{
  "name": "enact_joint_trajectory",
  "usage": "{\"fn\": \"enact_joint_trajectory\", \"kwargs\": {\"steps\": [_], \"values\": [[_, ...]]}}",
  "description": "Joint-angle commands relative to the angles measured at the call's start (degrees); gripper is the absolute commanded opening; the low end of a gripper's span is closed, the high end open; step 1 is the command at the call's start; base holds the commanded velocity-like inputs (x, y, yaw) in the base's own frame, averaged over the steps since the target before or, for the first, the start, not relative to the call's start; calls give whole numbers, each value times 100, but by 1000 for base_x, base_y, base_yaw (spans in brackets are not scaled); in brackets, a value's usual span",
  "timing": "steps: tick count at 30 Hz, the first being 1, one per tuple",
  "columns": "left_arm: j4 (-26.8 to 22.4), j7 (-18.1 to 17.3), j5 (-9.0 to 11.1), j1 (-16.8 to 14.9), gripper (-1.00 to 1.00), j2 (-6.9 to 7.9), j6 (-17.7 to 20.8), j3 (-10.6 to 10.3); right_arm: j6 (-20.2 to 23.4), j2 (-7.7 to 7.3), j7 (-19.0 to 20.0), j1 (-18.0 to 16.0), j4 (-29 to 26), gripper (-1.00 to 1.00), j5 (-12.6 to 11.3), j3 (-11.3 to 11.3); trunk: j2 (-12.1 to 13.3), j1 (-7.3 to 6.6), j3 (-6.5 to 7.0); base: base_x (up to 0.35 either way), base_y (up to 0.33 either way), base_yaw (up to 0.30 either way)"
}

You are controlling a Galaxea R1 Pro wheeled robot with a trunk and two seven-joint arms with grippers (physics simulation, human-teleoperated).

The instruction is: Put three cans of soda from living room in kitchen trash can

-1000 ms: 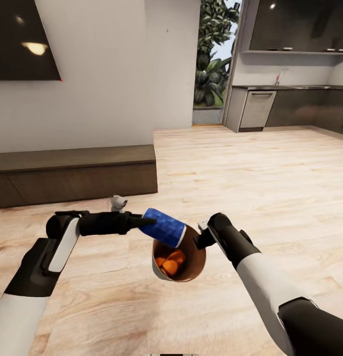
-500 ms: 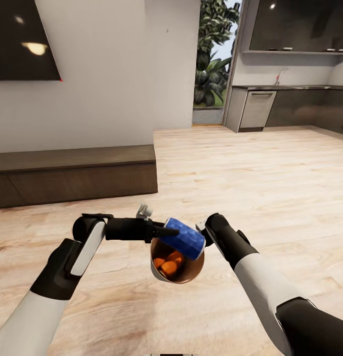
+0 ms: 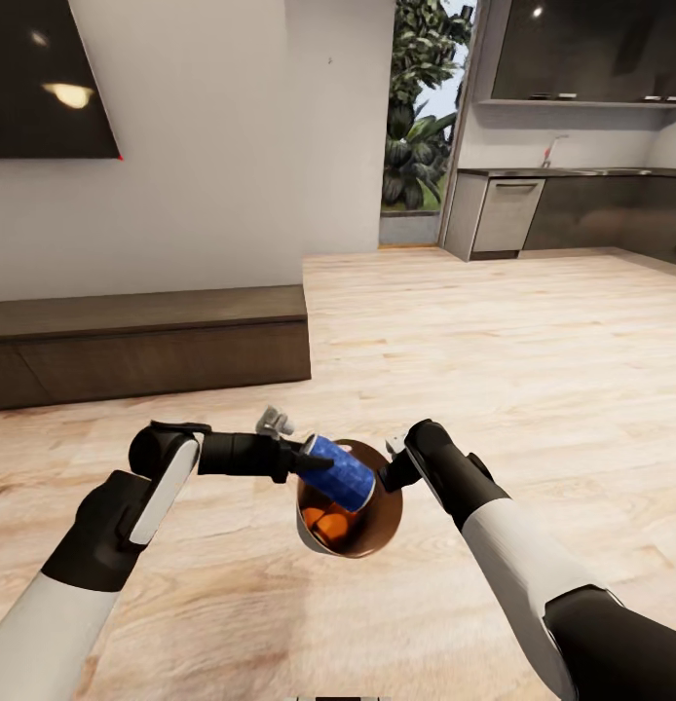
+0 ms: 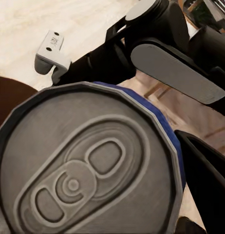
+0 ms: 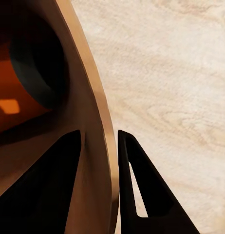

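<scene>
My left gripper [image 3: 319, 464] is shut on the dark blue can of soda [image 3: 340, 473], which tilts down into the mouth of the tash can [image 3: 385, 518]. The left wrist view looks onto that can's grey top [image 4: 83, 165]. Two orange cans of soda [image 3: 328, 526] lie inside the coppery bin. My right gripper [image 3: 385, 475] is shut on the bin's rim and holds it off the floor. In the right wrist view the rim wall [image 5: 95, 122] passes between the fingers [image 5: 49, 180], with an orange can [image 5: 10, 105] inside the bin at the left.
A long dark low cabinet [image 3: 143, 341] runs along the wall to the left under a wall TV [image 3: 46, 78]. Light wood floor stretches ahead to the kitchen units [image 3: 572, 209] at the back right, beside a doorway with plants [image 3: 416, 127].
My left gripper carried the blue can rightwards over the bin, then drew back a little and tipped the can lower into the bin's mouth. The right arm and the bin stayed put.
</scene>
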Motion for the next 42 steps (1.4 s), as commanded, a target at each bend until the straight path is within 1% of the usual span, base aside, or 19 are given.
{"fn": "enact_joint_trajectory", "kwargs": {"steps": [1, 2, 3, 5, 6, 8, 10, 12, 17, 22, 25, 27, 38, 42], "values": [[7, 81, -111, 1, -100, -6, 3, -42, 16, 4, 4, -2, -3, -100, -127, -5, 0, -1, 1, 0, 0, 0], [10, 128, -173, 1, -100, -8, 3, -64, 16, 5, 4, -2, -5, -100, -127, -4, 0, -1, 1, 0, 0, 0], [13, 226, -285, 1, -100, -12, 3, -116, 16, 7, 4, -2, -8, -100, -127, -5, 0, -1, 1, 0, 0, 0], [17, 421, -457, 2, -100, -15, 3, -260, 16, 9, 4, -2, -11, -100, -127, -2, 0, -1, 1, 0, 0, 0], [17, 469, -492, 2, -100, -15, 3, -293, 16, 9, 4, -2, -12, -100, -127, -2, 0, -1, 1, 0, 0, 0], [19, 724, -602, 2, -100, -20, 3, -423, 16, 10, 4, -2, -13, -100, -127, -4, 0, -1, 1, 0, 0, 0], [22, 841, -629, 2, -100, -23, 3, -483, 16, 10, 4, -2, -13, -100, -127, -5, 0, -1, 1, 0, 0, 0], [29, 921, -648, 2, -100, -23, 3, -563, 16, 10, 4, -2, -18, -100, -127, -3, 0, -1, 1, 0, 0, 0], [35, 973, -662, 2, -100, -25, 3, -640, 16, 15, 4, -2, -21, -100, -127, 3, 0, -1, 1, 0, 0, 0], [63, 1177, -659, 2, -100, -42, 3, -751, 16, 18, 4, -2, -22, -100, -127, 7, 0, -1, 1, 0, 0, 0], [180, 1286, -658, 2, -100, -147, 3, -822, 16, 18, 4, -2, -29, -100, -127, 8, 0, -1, 1, 0, 0, 0], [219, 1340, -658, 2, -100, -185, 3, -852, 16, 19, 4, -2, -30, -100, -127, 8, 0, -1, 1, 0, 0, 0], [283, 1416, -665, 2, -100, -226, 3, -923, 16, 18, 4, -2, -31, -100, -127, 15, 0, -1, 1, 0, 0, 0], [457, 1562, -668, 2, -100, -228, 3, -938, 16, 19, 4, -2, -35, -100, -127, 16, 0, -1, 1, 0, 0, 0]]}}
